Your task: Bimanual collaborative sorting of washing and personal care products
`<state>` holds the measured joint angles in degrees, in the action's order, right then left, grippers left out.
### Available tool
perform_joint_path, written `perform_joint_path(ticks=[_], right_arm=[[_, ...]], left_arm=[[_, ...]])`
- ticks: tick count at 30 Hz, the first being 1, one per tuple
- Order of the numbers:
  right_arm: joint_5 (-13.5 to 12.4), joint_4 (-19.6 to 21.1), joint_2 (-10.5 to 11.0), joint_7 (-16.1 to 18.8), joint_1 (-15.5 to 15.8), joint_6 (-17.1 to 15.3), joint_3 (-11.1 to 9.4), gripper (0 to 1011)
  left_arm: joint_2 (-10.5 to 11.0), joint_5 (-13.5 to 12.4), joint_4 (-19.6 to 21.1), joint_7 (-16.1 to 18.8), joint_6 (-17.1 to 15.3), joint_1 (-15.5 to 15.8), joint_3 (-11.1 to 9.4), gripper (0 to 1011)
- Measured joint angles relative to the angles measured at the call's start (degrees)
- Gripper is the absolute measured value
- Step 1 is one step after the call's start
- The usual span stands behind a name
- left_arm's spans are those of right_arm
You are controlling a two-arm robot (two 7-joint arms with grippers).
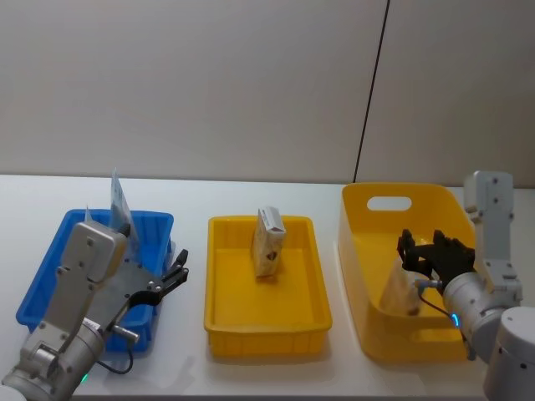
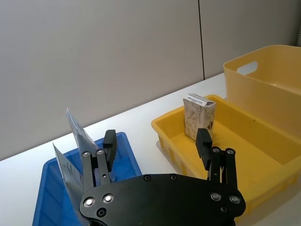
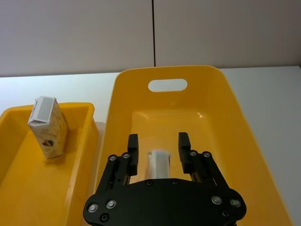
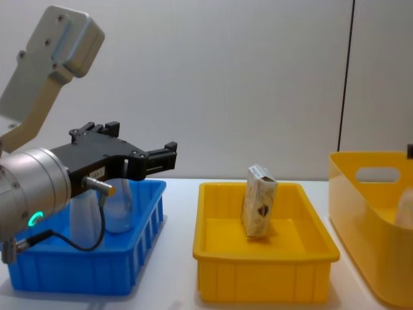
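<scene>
Because the pale-blue tubes [image 1: 118,199] stand on end in the blue bin [image 1: 38,284] with nothing bracing them, the first hazard sits at the far left. The left gripper [image 1: 174,274] hangs over that bin's right rim, fingers spread wide and holding nothing. A careless swing of its wrist could brush a tube and tip it flat or over the wall. Moving to the centre, a cream packet [image 1: 268,242] stands on end, slightly tilted, in the shallow yellow tray [image 1: 267,344]. It looks light and crinkly, so a nudge to the tray or another item dropped beside it would likely knock it down. At the right, a second packet [image 3: 159,162] leans inside the deep yellow bin [image 1: 368,334], and the right gripper [image 3: 158,141] is lowered into the bin. Its fingers are parted and straddle the packet's upper end, with a gap showing on each side in the right wrist view, as the packet has just been let go. If the jaws close again while off-centre, one finger would probably arrive first and push the packet over rather than pinch it. A grip on the top edge alone could slide off the slick film during any new lift. The bin's walls are tall, so a slanted pull might catch the packet or a finger on the rim and drag the bin. Should both arms head for the middle tray together, they could collide above it.
</scene>
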<state>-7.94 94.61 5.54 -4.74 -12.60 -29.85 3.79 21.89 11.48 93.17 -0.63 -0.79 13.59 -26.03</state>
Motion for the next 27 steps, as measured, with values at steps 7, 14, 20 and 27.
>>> perform_joint_path(ticks=[7,14,20,27], right_arm=[[0.4,-0.5,-0.1,0.1,-0.2,-0.2,0.0,699],[1.1,-0.4,-0.2,0.4,-0.1,0.6,0.3,908],[1.6,0.4,0.1,1.7,0.4,2.9,1.0,1002],[1.9,1.8,0.8,4.1,0.9,5.8,2.3,1002]], left_arm=[[0.0,0.0,0.0,0.0,0.0,0.0,0.0,1001],[0.0,0.0,0.0,0.0,0.0,0.0,0.0,1001],[0.0,0.0,0.0,0.0,0.0,0.0,0.0,1001],[0.0,0.0,0.0,0.0,0.0,0.0,0.0,1001]])
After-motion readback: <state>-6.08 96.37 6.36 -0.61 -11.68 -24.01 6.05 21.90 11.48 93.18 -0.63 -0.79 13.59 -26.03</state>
